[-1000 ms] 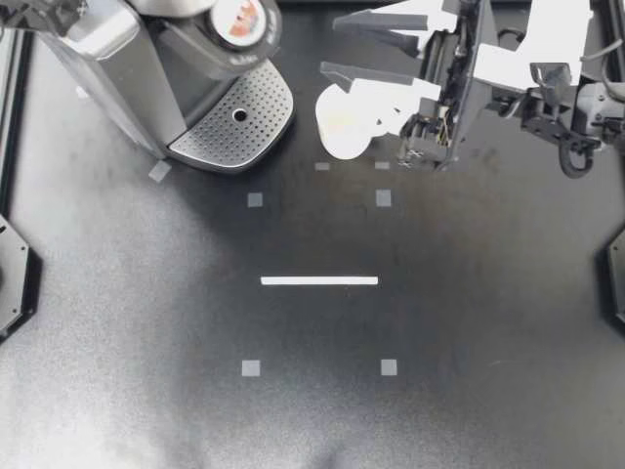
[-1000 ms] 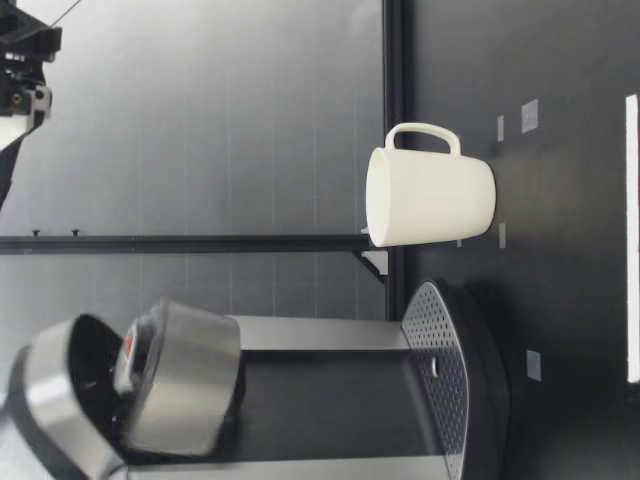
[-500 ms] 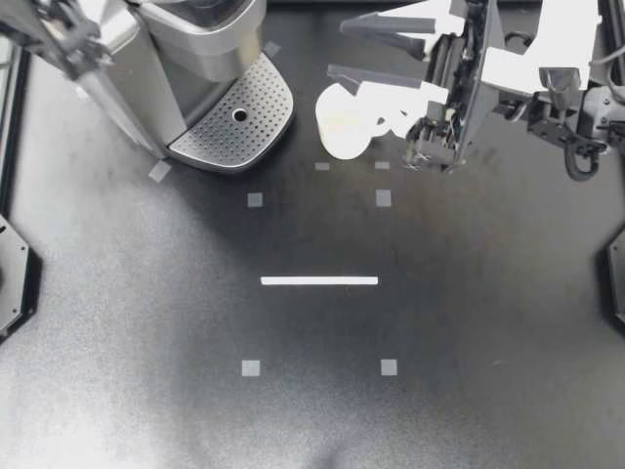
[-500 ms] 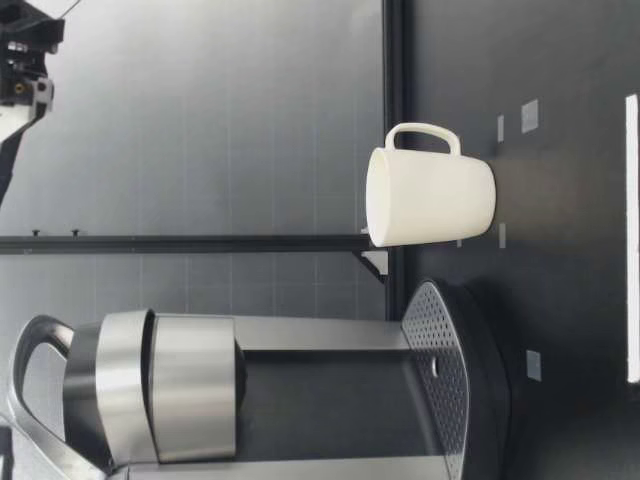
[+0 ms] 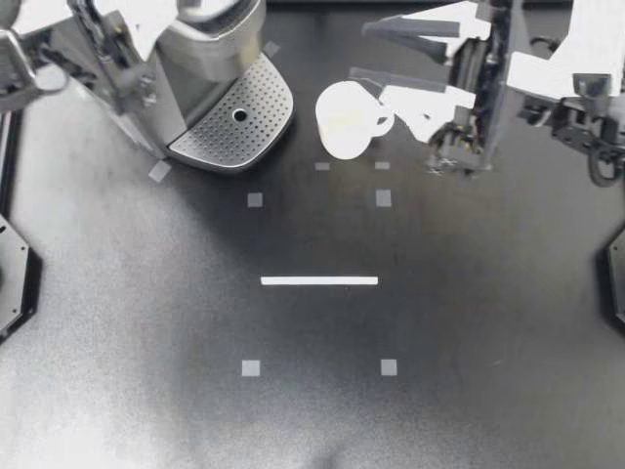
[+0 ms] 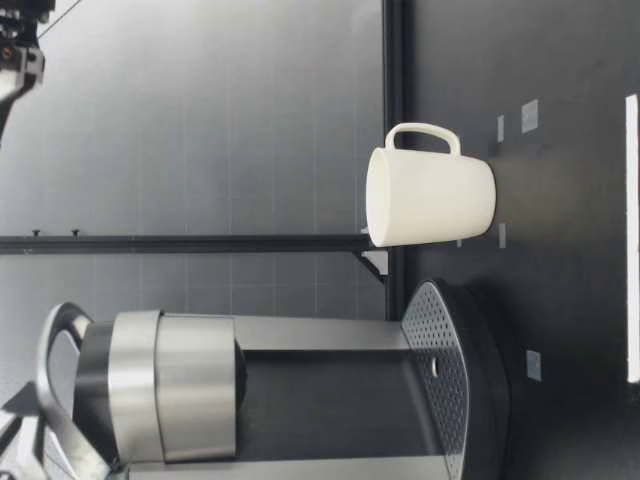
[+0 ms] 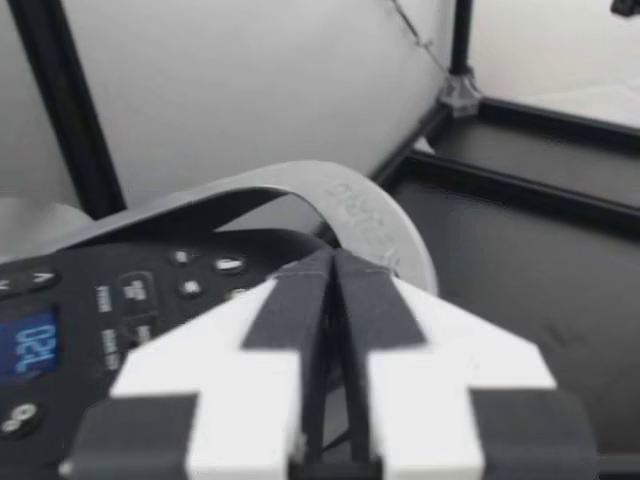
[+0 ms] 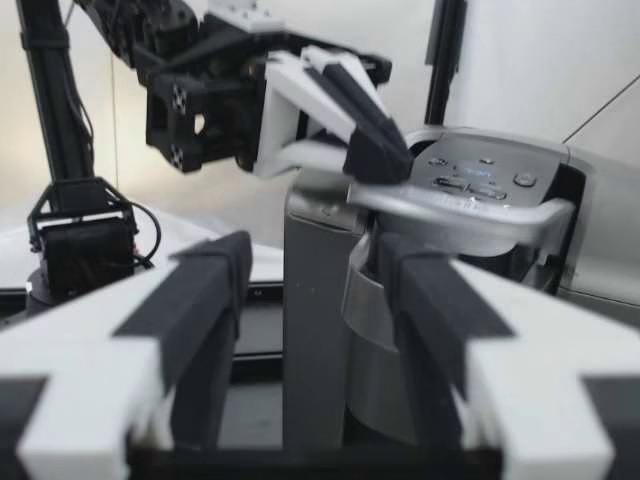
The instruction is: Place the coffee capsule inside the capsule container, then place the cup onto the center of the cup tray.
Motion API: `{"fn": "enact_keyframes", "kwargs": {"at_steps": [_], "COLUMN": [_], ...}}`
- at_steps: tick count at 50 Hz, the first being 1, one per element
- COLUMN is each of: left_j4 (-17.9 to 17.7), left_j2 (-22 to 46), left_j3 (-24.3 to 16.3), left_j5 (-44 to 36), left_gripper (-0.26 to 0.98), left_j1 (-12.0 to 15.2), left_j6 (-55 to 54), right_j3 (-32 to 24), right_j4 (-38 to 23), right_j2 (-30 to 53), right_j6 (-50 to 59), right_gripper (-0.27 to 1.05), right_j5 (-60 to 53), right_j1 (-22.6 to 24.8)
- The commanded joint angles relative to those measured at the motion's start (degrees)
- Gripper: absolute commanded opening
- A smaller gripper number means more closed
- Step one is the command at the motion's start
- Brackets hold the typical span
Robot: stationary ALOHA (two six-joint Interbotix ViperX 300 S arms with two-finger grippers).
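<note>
Left tool [image 5: 186, 12]: fingers pressed together with nothing between them, tips seemingly on the lever [image 7: 350, 200] of the machine [image 5: 195, 68], likely to press the lid [image 6: 190, 385] shut.
Right tool [image 5: 356, 49]: fingers spread and empty, well higher than the cup and apart from it.
Capsule: not visible; with the lid down, probably inside.
Cup [image 5: 344, 119]: upright on the tabletop beside the tray, cup handle [image 5: 383, 119] toward the right tool; not yet placed.
Tray [image 5: 259, 98]: perforated and bare, at the machine's foot.
Tabletop [image 5: 312, 410]: matte black, with grey tape squares [image 5: 255, 199] and a white strip [image 5: 319, 280].
Room: black frame post [image 6: 393, 120], grey panel [image 6: 200, 150] behind.
</note>
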Motion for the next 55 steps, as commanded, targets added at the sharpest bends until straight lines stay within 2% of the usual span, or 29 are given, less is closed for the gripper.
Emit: {"fn": "enact_keyframes", "kwargs": {"at_steps": [1,18,22,28,39,43,47,51,54,55], "left_j4": [-0.18,-0.18,-0.18,-0.18,-0.62,-3.08,-7.56,-14.77,-21.80,-25.40], "left_j2": [0.70,4.83,5.71,6.94,8.09,8.17,8.17,8.17,8.09,8.09], "left_j3": [-1.93,-5.54,-6.68,-7.91,-7.91,-8.79,-10.02,-11.78,-13.62,-14.59], "left_j5": [-0.09,-0.18,-0.09,2.37,14.77,20.65,25.49,29.88,33.31,34.98], "left_gripper": [0.11,0.11,0.11,0.11,0.11,0.11,0.11,0.11,0.11,0.11], "left_j1": [-0.97,-2.46,-3.60,-5.63,-8.88,-10.11,-11.34,-12.66,-13.62,-13.97], "left_j6": [-0.09,0.97,1.23,1.67,5.54,10.02,16.61,25.40,32.87,36.56], "right_j3": [-0.26,0.70,0.62,-0.70,-5.36,-7.12,-8.88,-10.72,-12.39,-12.92], "right_j4": [0.26,0.35,0.35,0.18,-1.76,-3.16,-4.75,-6.50,-7.91,-8.61], "right_j2": [-1.49,-1.93,-2.37,-3.78,-4.92,-4.92,-4.92,-4.75,-4.39,-4.22], "right_j6": [0.09,1.41,1.14,0.79,0.44,0.44,0.35,0.26,0.00,-0.26], "right_gripper": [0.55,0.55,0.55,0.55,0.55,0.55,0.55,0.55,0.55,0.55], "right_j5": [-0.79,-0.09,2.29,12.48,35.33,41.75,46.58,51.42,56.07,57.48], "right_j1": [0.26,0.26,0.18,-1.05,-3.08,-3.87,-4.57,-5.36,-5.98,-6.15]}}
